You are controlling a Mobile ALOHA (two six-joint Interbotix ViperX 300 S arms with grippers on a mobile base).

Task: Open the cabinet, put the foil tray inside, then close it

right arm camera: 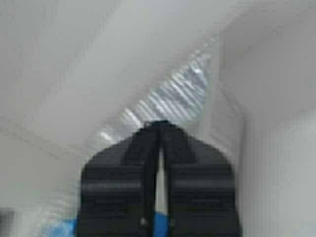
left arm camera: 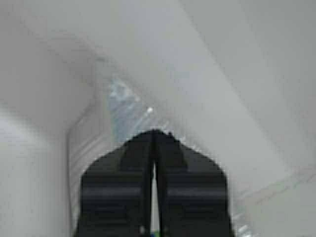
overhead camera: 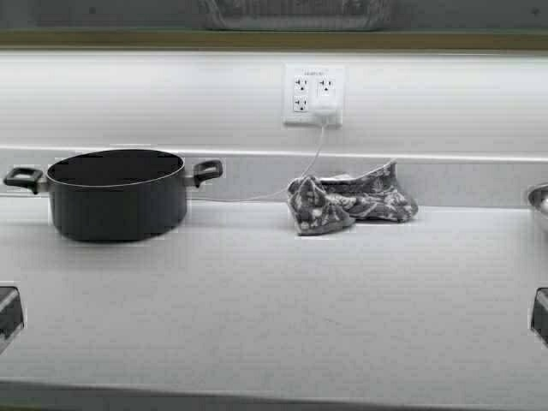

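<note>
Two grippers, left gripper (left arm camera: pixel 153 136) and right gripper (right arm camera: pixel 159 126), both closing near foil tray (overhead camera: pixel 295 14) rim, one per end. Tray up at 12 o'clock, inside cabinet (left arm camera: pixel 237 64), above bench (overhead camera: pixel 274 300). Pot (overhead camera: pixel 116 193) at 9 o'clock untouched.

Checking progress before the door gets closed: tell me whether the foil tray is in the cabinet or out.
In. The foil tray sits up on the cabinet's pale floor, both wrist views showing closing grippers at its rim.
</note>
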